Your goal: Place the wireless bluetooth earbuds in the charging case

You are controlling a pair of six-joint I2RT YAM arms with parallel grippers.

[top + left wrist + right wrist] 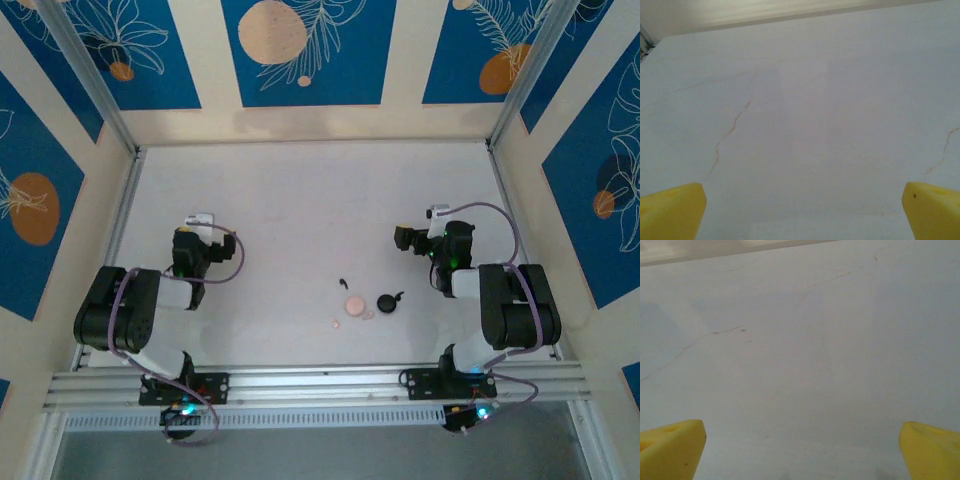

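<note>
Two round charging cases lie at the table's near middle: a pale pink one (354, 304) and a black one (387, 303). Tiny earbuds are scattered around them: a black one (344, 283) behind the pink case, another black one (400, 295) touching the black case's right side, and a pink one (336, 323) in front. My left gripper (199, 228) hovers far to the left, and its yellow fingertips (675, 210) stand wide apart over bare table, so it is open. My right gripper (407, 238) sits behind and right of the cases; its fingertips (930, 450) are also wide apart with nothing between them.
The white tabletop (300, 200) has faint hairline cracks. Blue-and-cream patterned walls (300, 50) enclose it on three sides, with metal posts at the far corners. An aluminium rail (320, 380) carrying both arm bases runs along the near edge.
</note>
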